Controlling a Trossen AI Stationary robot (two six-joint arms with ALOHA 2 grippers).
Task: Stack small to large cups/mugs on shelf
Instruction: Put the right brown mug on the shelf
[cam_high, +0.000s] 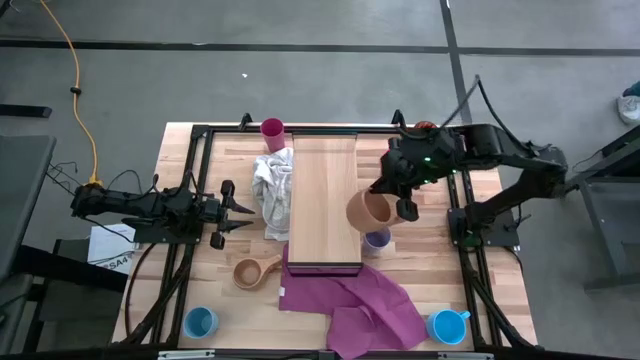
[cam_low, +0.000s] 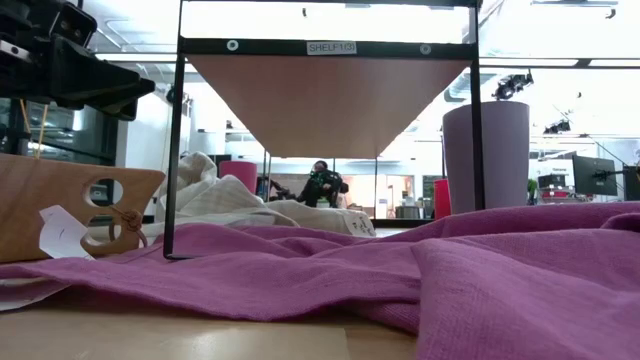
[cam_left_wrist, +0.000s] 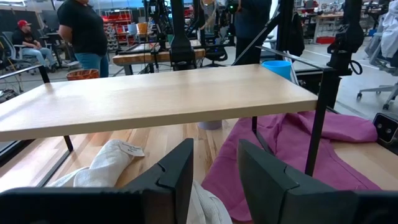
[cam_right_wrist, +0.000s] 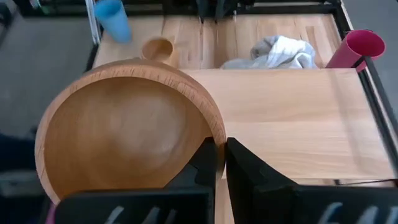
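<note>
With my right gripper (cam_right_wrist: 221, 163) clamped on the rim of the tan wooden cup (cam_high: 369, 210) at the long light-wood shelf's (cam_high: 322, 200) right edge, I should set it down level, my left gripper (cam_high: 232, 212) waiting partly open.

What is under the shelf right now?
Under the shelf: the purple cloth, a white cloth and the lavender tumbler at its right edge. From above the plank hides whatever else lies below.
</note>
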